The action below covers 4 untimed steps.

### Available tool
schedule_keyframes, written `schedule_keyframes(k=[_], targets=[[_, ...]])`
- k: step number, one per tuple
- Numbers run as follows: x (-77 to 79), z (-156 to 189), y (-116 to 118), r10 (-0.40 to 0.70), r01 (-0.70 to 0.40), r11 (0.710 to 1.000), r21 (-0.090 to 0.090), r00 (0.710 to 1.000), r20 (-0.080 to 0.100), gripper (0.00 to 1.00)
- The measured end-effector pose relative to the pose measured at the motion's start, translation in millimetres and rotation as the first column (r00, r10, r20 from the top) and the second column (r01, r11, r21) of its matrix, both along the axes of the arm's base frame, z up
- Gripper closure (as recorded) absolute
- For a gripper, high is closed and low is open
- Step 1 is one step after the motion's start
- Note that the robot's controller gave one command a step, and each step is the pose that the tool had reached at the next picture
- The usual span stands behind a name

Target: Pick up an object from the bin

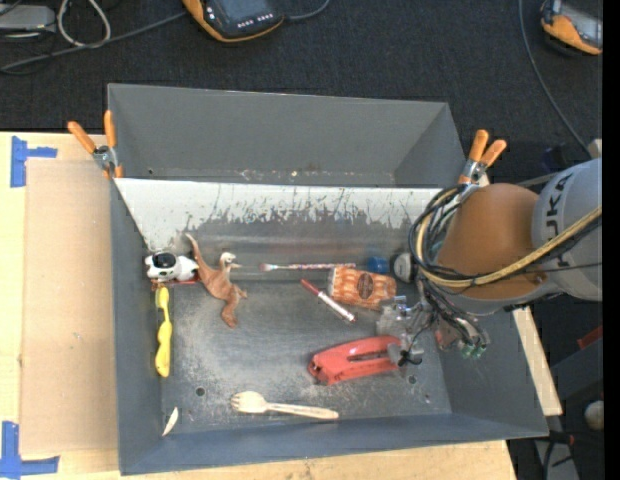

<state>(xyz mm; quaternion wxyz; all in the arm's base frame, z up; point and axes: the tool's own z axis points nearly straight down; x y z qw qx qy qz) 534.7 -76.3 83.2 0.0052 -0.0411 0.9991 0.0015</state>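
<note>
At bin [280,158] right: hand [408,343] by one red item [350,360]; at left: one brown dinosaur [222,286]

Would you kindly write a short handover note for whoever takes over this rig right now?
Tool: low at the right side of the bin, by the right end of the red object; open or shut cannot be told.
Nearby: orange packet just behind. Brown dinosaur, yellow stick and pale fork lie further left.
Done: nothing lifted.
Left: grasp and raise one thing.
</note>
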Motion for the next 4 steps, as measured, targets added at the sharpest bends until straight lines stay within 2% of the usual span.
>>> schedule_keyframes(k=[1, 2, 3, 4], targets=[[0.0, 0, 0, -0.001, 0.001, 1.000, 0.000, 1.000, 0.000, 1.00], [0.9, 3, 22, -0.008, 0.008, 1.000, 0.000, 1.000, 0.003, 1.00], [24.5, -2, 20, 0.082, -0.082, 0.997, -0.003, 0.997, -0.002, 1.00], [17.2, 58, 30, 0.053, -0.053, 0.999, 0.000, 0.999, -0.003, 1.00]])
